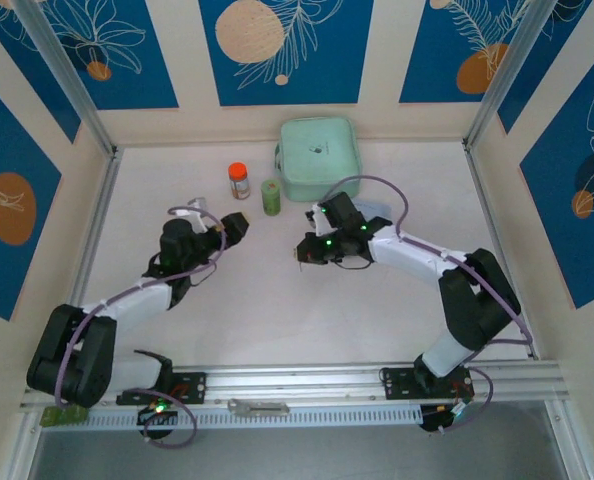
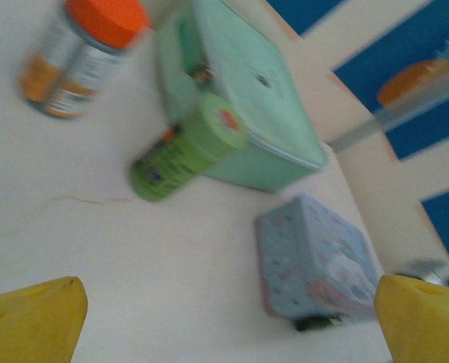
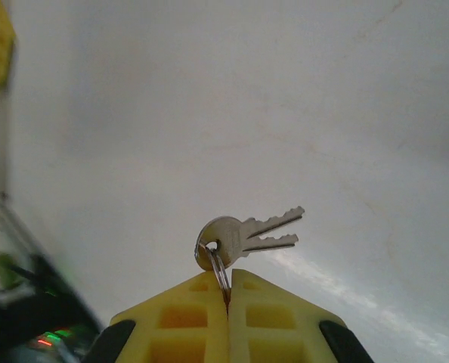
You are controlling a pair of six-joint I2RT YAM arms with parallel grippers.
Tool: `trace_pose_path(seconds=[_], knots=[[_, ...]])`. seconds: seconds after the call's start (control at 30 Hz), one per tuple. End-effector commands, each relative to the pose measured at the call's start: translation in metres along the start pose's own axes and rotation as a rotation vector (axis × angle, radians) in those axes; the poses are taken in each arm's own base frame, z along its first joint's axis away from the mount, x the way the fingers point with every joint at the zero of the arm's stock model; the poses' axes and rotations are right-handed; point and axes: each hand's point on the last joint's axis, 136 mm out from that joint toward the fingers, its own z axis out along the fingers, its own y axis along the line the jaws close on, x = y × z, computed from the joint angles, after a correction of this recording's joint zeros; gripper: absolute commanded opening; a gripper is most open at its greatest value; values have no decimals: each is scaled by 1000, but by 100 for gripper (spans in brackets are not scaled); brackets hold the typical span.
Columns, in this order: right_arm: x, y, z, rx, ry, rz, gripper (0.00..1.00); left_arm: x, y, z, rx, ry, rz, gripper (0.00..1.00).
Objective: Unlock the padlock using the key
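Observation:
My right gripper (image 3: pixel 228 291) is shut on a small metal ring that carries the key (image 3: pixel 243 236). Two grey toothed blades hang from the ring just past the yellow fingertips, above the bare white table. In the top view the right gripper (image 1: pixel 303 256) sits mid-table. The left gripper (image 1: pixel 239 222) faces it from the left. It is open, with a yellow fingertip (image 2: pixel 34 321) at each lower corner of its wrist view and nothing between them. A small dark thing, blurred, which I take for the padlock (image 2: pixel 319 323), lies against the near edge of the pale blue tin (image 2: pixel 319 261).
A mint green case (image 1: pixel 317 158) stands at the back of the table. To the left of it are a green bottle (image 1: pixel 271 196) and an orange-capped bottle (image 1: pixel 238 180). Cream and blue walls and metal posts close in the table on three sides.

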Motion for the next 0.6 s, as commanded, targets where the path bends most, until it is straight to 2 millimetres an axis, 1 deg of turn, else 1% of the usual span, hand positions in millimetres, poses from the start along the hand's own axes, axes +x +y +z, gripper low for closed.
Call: trace_pose_path(seconds=[0.0, 0.1, 0.2, 0.27, 0.37, 0.47, 0.57], knots=[[-20, 20, -11, -220, -62, 226, 0, 24, -40, 10, 148, 84, 14, 91], [-28, 1, -15, -207, -119, 403, 0, 52, -62, 16, 228, 141, -24, 77], [-28, -15, -14, -152, -166, 558, 0, 79, -78, 22, 279, 194, -42, 70], [-29, -19, -15, -162, -200, 621, 0, 92, -78, 26, 268, 226, -38, 69], [-33, -20, -22, -175, -257, 654, 0, 103, -76, 29, 253, 255, -37, 66], [-34, -21, -29, -161, -291, 655, 0, 108, -82, 32, 274, 273, -43, 63], [-37, -15, -33, -192, -306, 648, 0, 114, -91, 37, 292, 290, -54, 65]])
